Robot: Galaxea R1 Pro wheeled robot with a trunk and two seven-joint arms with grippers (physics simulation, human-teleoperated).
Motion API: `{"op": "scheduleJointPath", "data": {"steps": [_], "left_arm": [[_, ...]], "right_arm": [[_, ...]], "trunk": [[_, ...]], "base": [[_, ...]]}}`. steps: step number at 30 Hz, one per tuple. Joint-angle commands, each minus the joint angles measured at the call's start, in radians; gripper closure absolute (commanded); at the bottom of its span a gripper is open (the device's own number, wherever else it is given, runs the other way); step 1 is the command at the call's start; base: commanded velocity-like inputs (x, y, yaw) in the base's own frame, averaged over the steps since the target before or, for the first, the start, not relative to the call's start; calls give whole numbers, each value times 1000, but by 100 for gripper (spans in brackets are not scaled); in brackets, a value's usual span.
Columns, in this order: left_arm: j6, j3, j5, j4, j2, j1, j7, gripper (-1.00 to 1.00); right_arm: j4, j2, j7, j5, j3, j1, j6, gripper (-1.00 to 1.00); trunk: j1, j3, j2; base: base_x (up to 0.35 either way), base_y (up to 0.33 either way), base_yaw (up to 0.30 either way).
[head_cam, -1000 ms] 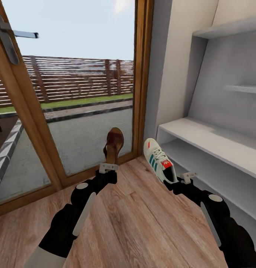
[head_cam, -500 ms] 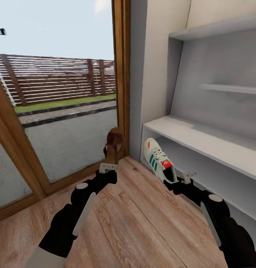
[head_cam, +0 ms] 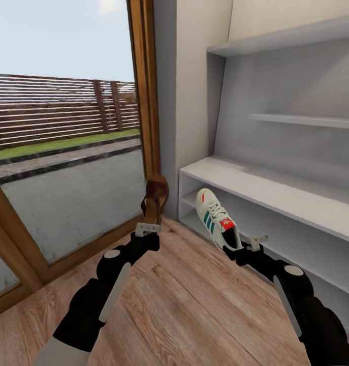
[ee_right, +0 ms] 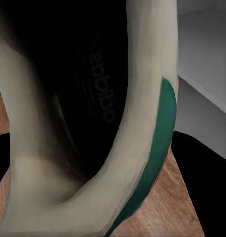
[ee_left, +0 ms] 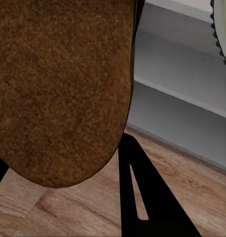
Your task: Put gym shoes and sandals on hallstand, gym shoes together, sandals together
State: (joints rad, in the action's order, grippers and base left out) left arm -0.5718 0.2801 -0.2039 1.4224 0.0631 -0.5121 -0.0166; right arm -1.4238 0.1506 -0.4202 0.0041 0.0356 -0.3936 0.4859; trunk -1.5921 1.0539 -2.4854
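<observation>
My left gripper [head_cam: 147,228] is shut on a dark brown sandal [head_cam: 154,199], which stands up from it above the corridor floor [head_cam: 184,305]. Seen from the left wrist, the sandal's brown sole [ee_left: 58,89] is close against the camera, and one black finger [ee_left: 142,197] shows below it. My right gripper [head_cam: 244,244] is shut on the heel of a cream-white gym shoe [head_cam: 216,218] with green stripes, held in the air in front of the hallstand's [head_cam: 276,190] low shelves. The right wrist view looks into the shoe's dark inside [ee_right: 78,98].
A wood-framed glass door [head_cam: 144,101] stands on the left, with a fence and grass outside. A pale wall strip separates it from the hallstand. Higher staggered shelves [head_cam: 296,119] sit above the bench top. Wood flooring spreads below my arms.
The whole view has swung to the right: the door slid left and more of the hallstand came in. Both arms and the held shoes keep their places in the picture.
</observation>
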Motion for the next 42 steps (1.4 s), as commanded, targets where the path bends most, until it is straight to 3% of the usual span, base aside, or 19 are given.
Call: {"op": "scheduleJointPath", "data": {"steps": [1,15,28,42], "left_arm": [[-5,-1,-2,1,0,0,-2,100],[-5,-1,-2,1,0,0,-2,100],[-5,-1,-2,1,0,0,-2,100],[-5,-1,-2,1,0,0,-2,100]], "right_arm": [[-1,0,-5,0,1,-1,7,100],[-1,0,-5,0,1,-1,7,100],[-1,0,-5,0,1,-1,7,100],[-1,0,-5,0,1,-1,7,100]], "trunk": [[0,1,0],[0,1,0],[0,1,0],[0,1,0]], "base": [[192,276,-266],[83,95,-266],[167,263,-266],[15,50,-266]]}}
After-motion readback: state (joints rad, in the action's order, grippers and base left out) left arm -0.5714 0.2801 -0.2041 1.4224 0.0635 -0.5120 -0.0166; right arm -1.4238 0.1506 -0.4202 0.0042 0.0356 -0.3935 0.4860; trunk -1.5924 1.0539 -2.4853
